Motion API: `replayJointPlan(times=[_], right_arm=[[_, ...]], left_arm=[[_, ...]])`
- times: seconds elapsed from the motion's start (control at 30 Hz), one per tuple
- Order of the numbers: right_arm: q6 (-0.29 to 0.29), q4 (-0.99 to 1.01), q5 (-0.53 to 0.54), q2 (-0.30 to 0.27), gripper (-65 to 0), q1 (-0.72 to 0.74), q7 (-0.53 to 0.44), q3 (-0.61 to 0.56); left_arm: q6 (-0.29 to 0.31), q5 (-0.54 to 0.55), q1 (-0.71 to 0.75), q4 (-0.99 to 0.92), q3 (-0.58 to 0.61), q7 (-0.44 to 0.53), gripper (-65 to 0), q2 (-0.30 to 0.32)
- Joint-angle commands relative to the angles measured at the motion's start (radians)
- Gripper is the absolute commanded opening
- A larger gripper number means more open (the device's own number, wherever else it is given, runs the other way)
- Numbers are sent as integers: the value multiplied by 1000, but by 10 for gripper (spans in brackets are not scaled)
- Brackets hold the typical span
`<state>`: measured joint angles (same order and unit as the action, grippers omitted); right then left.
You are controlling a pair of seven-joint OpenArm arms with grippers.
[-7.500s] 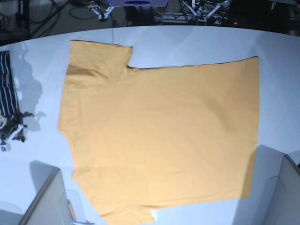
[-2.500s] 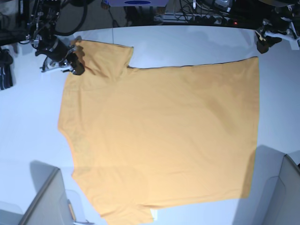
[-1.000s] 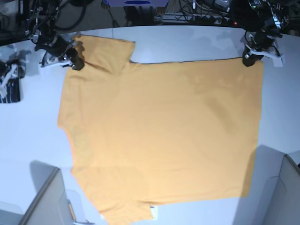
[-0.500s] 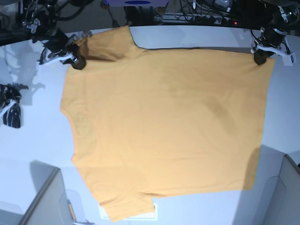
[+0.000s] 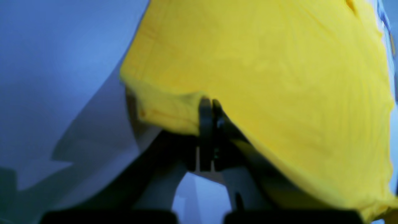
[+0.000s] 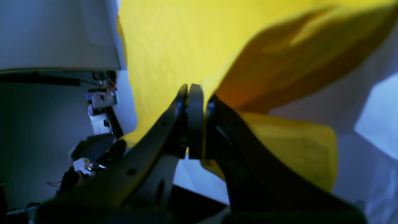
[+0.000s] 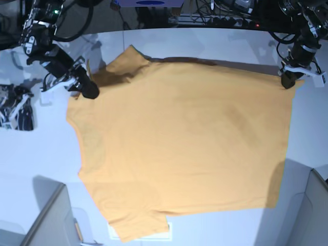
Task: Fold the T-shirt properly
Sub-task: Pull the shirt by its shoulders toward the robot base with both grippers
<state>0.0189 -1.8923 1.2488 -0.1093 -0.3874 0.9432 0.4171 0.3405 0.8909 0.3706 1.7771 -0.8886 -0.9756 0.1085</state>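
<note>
White bench, T-shirt spread across; left pincer and right pincer clamped on far edge, probably lifting it slightly.

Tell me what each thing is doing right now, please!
T-shirt: spread out, far edge lifted off the white table and pulled forward.
Left pincer: shut, pinching the shirt's far corner.
Right pincer: shut, pinching the shirt by the sleeve.
Navy striped garment: being handled by another robot's gripper, off to the side.
</note>
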Motion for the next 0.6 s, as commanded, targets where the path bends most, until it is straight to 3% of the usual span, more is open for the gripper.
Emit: replayJointPlan(times=[0.0,0.17,0.37,0.57], right_arm=[[-7,-19,26,-7,-650,12,-5,4],[-7,-16,24,-5,-650,54,-5,4],[-7,86,24,-7,-650,121,-5,1],[-7,150,24,-7,-650,196,-5,-4]], left_arm=[[-4,18,-8,16,-5,24,-650,17],[-5,17,-45,14,-4,24,-650,49],[-36,-86,-107,13,-4,24,-650,50],[-41,-105,-143,13,53,22,-650,52]])
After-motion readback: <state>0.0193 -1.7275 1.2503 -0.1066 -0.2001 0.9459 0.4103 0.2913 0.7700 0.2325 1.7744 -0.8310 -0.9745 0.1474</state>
